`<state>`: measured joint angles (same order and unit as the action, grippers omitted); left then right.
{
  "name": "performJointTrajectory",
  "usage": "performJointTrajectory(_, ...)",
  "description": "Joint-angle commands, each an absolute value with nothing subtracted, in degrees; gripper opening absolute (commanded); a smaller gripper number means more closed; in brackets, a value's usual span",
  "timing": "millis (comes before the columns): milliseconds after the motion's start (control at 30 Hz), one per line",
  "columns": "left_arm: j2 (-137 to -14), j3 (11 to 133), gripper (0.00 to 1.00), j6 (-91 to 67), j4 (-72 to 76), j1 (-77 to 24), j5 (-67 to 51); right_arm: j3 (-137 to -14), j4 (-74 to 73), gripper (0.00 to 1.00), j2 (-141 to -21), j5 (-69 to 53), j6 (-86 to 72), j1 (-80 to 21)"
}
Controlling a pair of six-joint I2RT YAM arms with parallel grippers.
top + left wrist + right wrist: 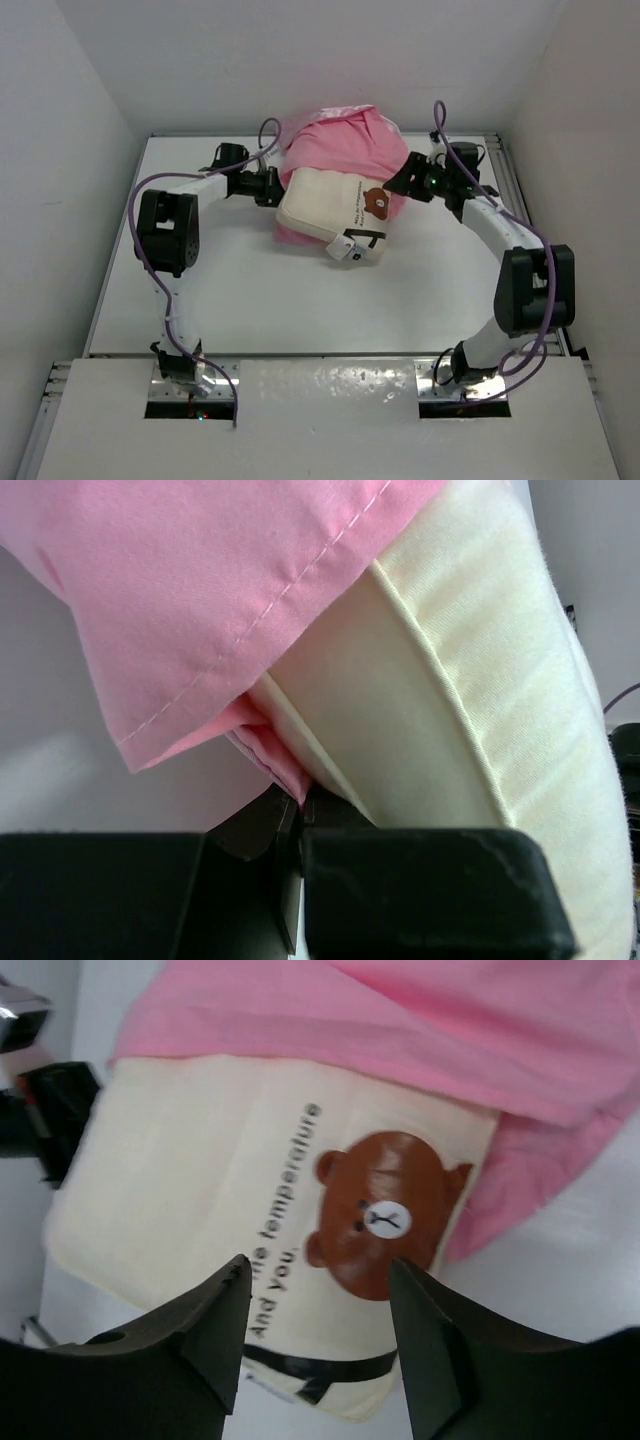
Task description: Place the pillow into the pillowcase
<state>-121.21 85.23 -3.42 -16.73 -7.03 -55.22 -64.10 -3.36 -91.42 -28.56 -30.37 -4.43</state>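
One white counter point(300, 300) holds the pink pillowcase point(340, 140) at 12 o'clock, with the pillow point(320, 205) partly inside. My left hand point(271, 188) at 9 o'clock pinches the pillowcase edge. My right hand point(407, 180) at 3 o'clock has its fingers apart.

Two slender robot arms were seen from above. The left arm point(165, 230) and the right arm point(535, 290) were each built of white tubular links joined by bulky black joint housings. A purple cable point(150, 183) was looped along each arm. Each base was bolted to a silver metal plate point(190, 398). On the left gripper point(298, 825) the matt black jaws were blocky. Those of the right gripper point(318, 1265) tapered to wedge-shaped tips.
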Motion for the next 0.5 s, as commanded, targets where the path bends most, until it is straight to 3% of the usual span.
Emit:
performJointTrajectory(0,-121.46,88.94,0.0,-1.06,-16.96,-6.42,-56.87,-60.82,4.83,0.58,-93.33,-22.38,-37.7,-4.48)
performJointTrajectory(67,-121.38,89.64,0.0,-0.35,-18.36,-6.5,-56.43,-62.04,4.57,0.63,-97.79,-18.12,-39.54,-3.52)
performJointTrajectory(300,-120.85,89.04,0.0,2.55,-20.48,-6.59,-55.63,-69.61,3.96,0.61,-112.48,-10.03,-43.58,-3.43)
performJointTrajectory(467,-120.67,88.77,0.0,2.2,-20.65,-6.77,-55.81,-59.61,9.82,0.62,-110.31,-6.16,-47.72,-3.69)
